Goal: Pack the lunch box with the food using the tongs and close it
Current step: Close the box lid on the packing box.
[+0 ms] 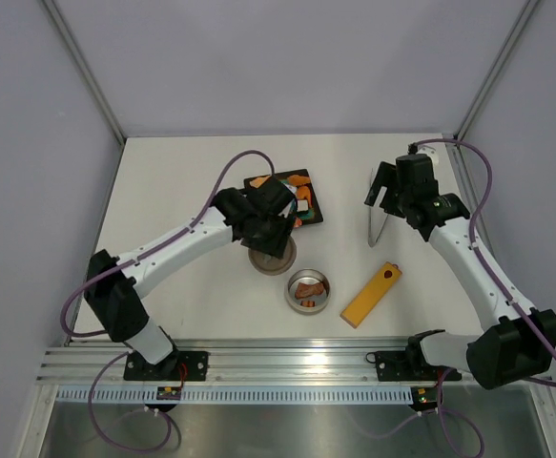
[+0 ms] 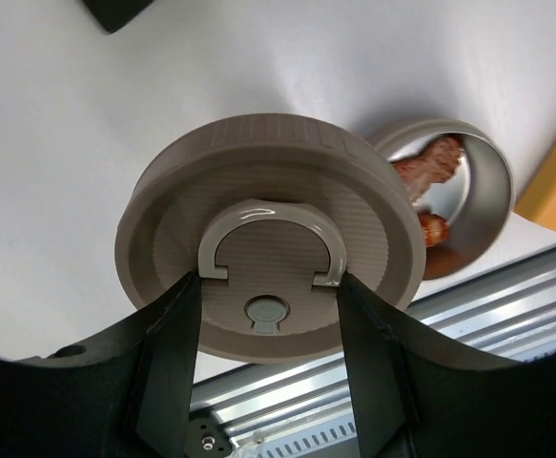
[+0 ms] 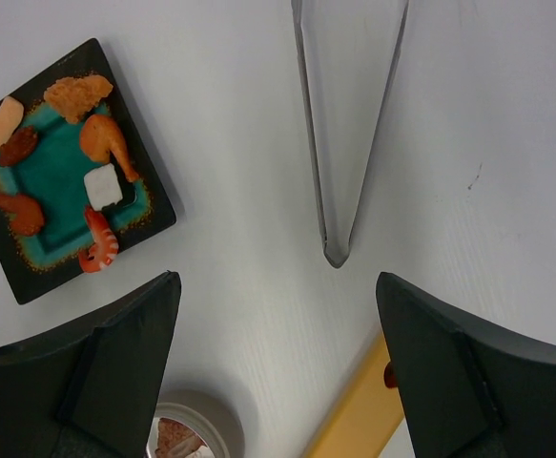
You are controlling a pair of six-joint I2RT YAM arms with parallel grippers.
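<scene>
Left hand (image 2: 268, 286): clenched on the lid (image 2: 258, 181), fingers (image 2: 175, 353) pressed in on either side of the curved handle's ends. The lid is grey-brown and ribbed, with its handle folded flat. From the wrist view the lid's edge overlaps the rim of the lunch box (image 2: 483, 186); from above it sits just beside the tin, toward the left arm. The lid is clear of the bench (image 1: 182, 181).

Lunch box: open, near the front of the bench, between the lid and the yellow bar (image 1: 371, 294). Two reddish-brown pieces of food (image 2: 432, 162) lie inside.

Right hand (image 3: 278, 286): released, fingers spread wide with nothing between them. It hangs over the tongs (image 3: 344, 143) at the right rear of the bench. The tongs lie flat on the bench in a narrow V, the joined end pointing toward the front edge.

Plate (image 3: 154, 205): square, black with a teal centre, at the rear of the bench beyond the left hand. It carries orange, red and brown pieces and one white cube (image 3: 104, 186)
</scene>
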